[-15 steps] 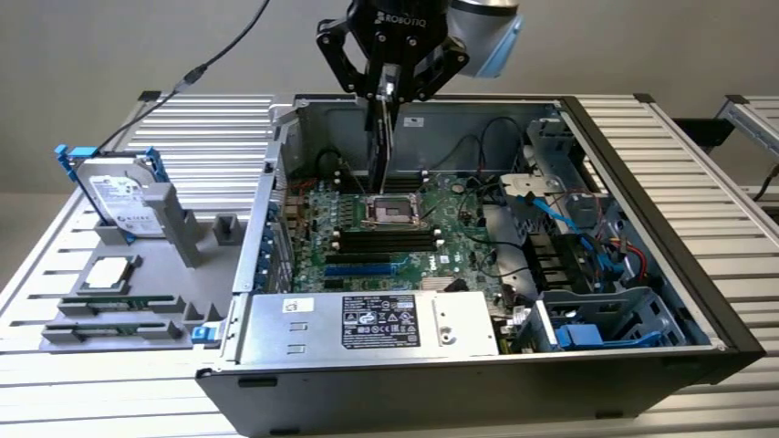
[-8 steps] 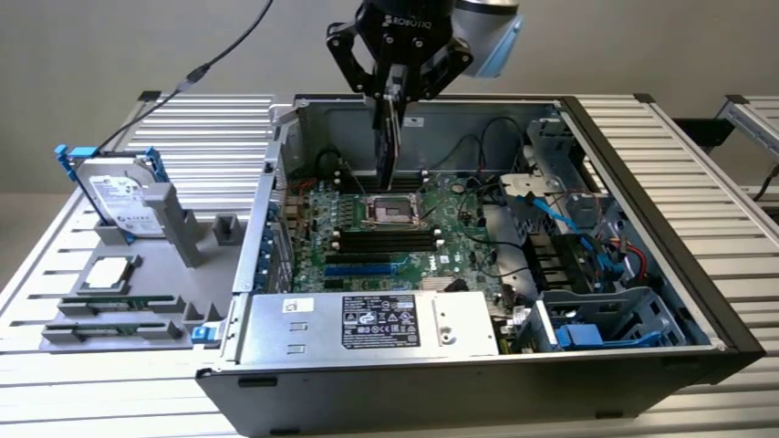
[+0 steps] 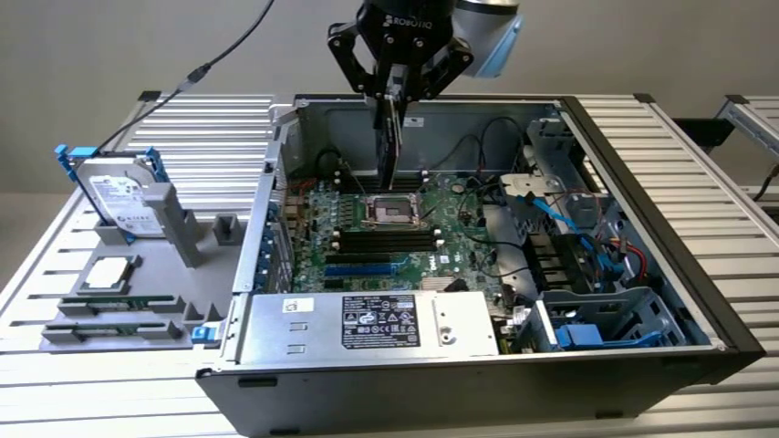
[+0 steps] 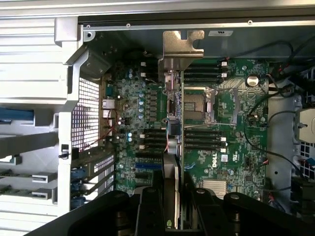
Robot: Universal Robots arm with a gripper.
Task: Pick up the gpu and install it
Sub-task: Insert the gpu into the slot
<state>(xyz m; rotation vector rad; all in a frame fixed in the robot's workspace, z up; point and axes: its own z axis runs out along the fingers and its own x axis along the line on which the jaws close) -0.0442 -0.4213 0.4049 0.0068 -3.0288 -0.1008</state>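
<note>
End effector [image 3: 396, 91] clamped on gpu [image 3: 387, 146], upper centre of frame; card hung edge-down over open computer case [image 3: 487, 401]. Gpu judged light, stiff, fragile, best gripped on board edges, clear of connector. Case held motherboard [image 3: 389, 228], power supply [image 3: 365, 319], cables. Grey holder [image 3: 182, 233], left of frame, carried hard drive [image 3: 122, 196].

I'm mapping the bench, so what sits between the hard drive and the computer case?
In the exterior view, a tall grey post and a low grey block stand between the hard drive and the computer case.
</note>
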